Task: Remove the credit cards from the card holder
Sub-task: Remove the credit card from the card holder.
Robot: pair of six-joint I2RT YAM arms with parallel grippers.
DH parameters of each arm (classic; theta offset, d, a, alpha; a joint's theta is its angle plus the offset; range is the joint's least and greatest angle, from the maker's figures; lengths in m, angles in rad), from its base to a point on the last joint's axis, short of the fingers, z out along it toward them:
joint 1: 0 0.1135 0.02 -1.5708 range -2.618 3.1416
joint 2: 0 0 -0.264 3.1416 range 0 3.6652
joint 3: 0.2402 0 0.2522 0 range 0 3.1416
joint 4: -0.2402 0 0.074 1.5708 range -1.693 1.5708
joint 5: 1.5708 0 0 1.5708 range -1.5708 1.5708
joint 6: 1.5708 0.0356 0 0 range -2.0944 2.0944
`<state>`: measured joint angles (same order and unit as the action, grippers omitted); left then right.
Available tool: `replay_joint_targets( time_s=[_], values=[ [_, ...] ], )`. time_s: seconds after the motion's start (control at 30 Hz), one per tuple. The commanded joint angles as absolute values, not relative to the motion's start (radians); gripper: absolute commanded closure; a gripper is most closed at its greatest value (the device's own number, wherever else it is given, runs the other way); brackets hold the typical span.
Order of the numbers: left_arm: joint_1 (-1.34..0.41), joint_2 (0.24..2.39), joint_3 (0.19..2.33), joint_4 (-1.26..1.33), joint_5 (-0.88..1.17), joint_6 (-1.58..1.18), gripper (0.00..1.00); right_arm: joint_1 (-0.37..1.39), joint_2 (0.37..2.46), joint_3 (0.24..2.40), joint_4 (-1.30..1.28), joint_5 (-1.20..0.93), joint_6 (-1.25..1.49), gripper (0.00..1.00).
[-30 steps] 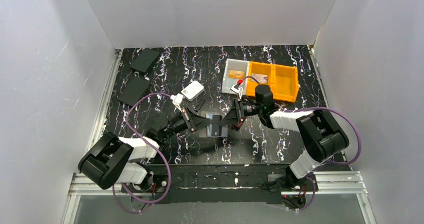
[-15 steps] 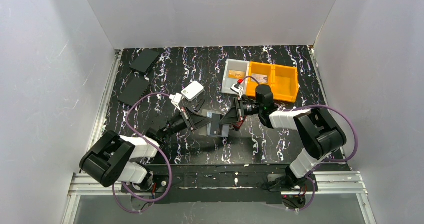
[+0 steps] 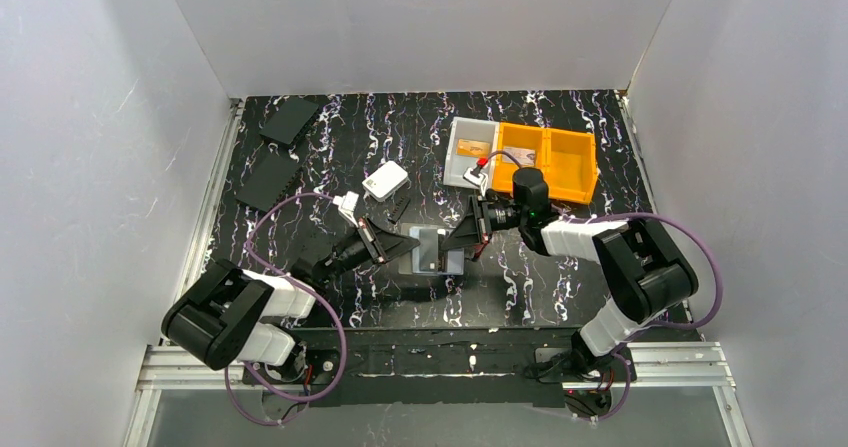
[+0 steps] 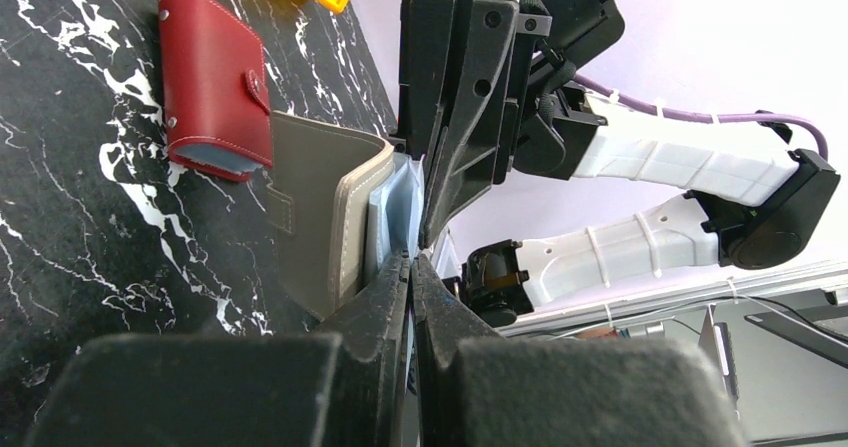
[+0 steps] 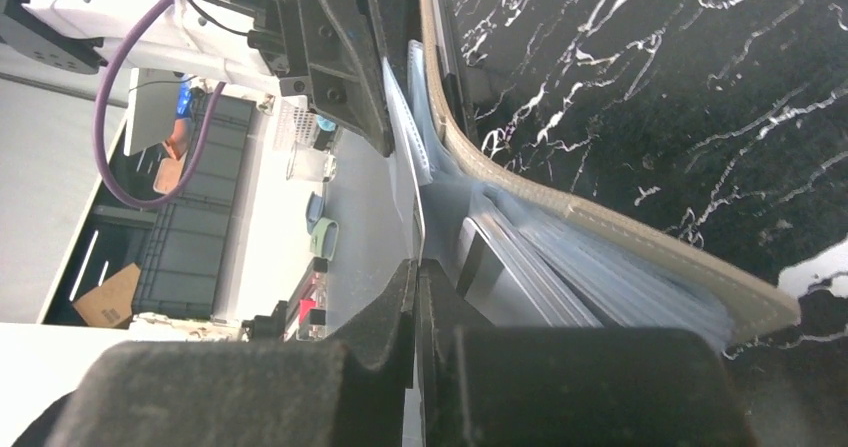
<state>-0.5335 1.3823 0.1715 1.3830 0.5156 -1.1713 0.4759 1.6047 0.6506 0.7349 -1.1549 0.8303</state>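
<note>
The grey-taupe card holder (image 3: 430,250) lies open mid-table between both grippers, its pale silvery leaves spread. My left gripper (image 3: 393,249) is shut on a pale inner leaf at the holder's left edge (image 4: 410,263). My right gripper (image 3: 463,246) is shut on a thin pale leaf at the holder's right edge (image 5: 418,264). The taupe cover shows in the left wrist view (image 4: 320,217) and in the right wrist view (image 5: 600,217). A dark card (image 3: 428,258) shows in the holder. An orange-brown card (image 3: 470,148) lies in the grey bin. Another card (image 3: 520,155) lies in the orange bin.
A red wallet (image 4: 215,87) lies just right of the holder, under my right gripper. A white box (image 3: 385,180) sits behind my left arm. Two black panels (image 3: 290,120) (image 3: 268,180) lie back left. The grey bin (image 3: 455,172) and the orange bin (image 3: 565,152) stand back right.
My left gripper has drawn back to the left with the leaf it holds. The card holder is spread wider and shows more of its pale inside. The right gripper has barely moved.
</note>
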Motion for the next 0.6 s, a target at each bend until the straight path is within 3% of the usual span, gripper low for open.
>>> replay_joint_targets(
  time_s=[0.0,0.33,0.57],
  values=[
    [-0.518,1.388,0.147,1.399,0.504,-1.153,1.0,0.452,1.572,0.695,0.59,-1.137,0.666,0.99],
    [-0.49,1.546,0.122,1.401,0.513,-1.096,1.0,0.448,1.713,0.725,0.405,-1.06,0.489,0.99],
    [-0.438,1.614,0.071,1.389,0.485,-1.069,1.0,0.446,1.657,0.774,0.119,-0.946,0.221,0.99]
  ],
)
